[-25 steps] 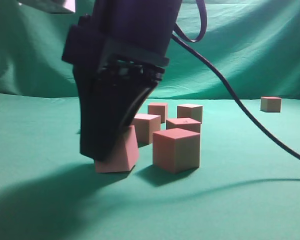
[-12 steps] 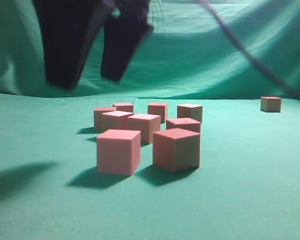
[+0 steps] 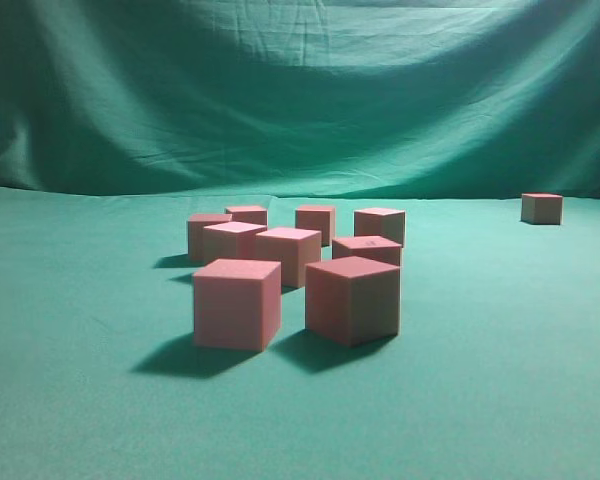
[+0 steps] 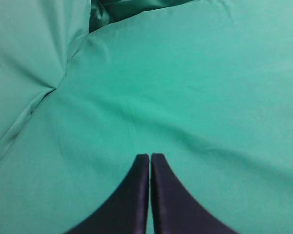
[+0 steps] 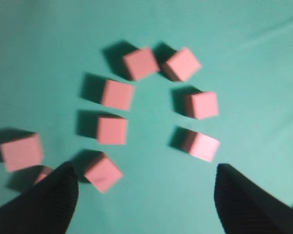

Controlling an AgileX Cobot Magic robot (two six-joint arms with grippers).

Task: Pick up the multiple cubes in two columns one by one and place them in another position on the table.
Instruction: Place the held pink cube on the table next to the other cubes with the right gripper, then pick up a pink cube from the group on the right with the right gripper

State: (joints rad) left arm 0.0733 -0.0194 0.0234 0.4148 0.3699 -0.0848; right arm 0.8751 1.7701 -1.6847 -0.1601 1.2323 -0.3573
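A second ago a cube was being set down, tilted, by the right hand at the near left of the cluster; half a second ago the hand had been lifted clear, and now it is gone from the exterior view altogether, with the released cube (image 3: pixel 237 303) left flat on the tabletop (image 3: pixel 480 400). From this it may be judged that one placement has been completed and that the next cube is to be fetched. In the right wrist view the right hand (image 5: pixel 145 197) is seen high above the group, its fingers spread wide with nothing between them. The left hand (image 4: pixel 150 161) is seen pressed shut over bare cloth, and nothing is held in it. Ten cubes are counted in the exterior view: nine in the cluster at the centre, arranged in two loose columns, and one lone cube (image 3: pixel 541 208) well apart at about 2 o'clock from them, near the backdrop (image 3: pixel 300 90). In the blurred right wrist view eight are made out clearly, and a ninth is possibly half hidden by the left finger at 8 o'clock.
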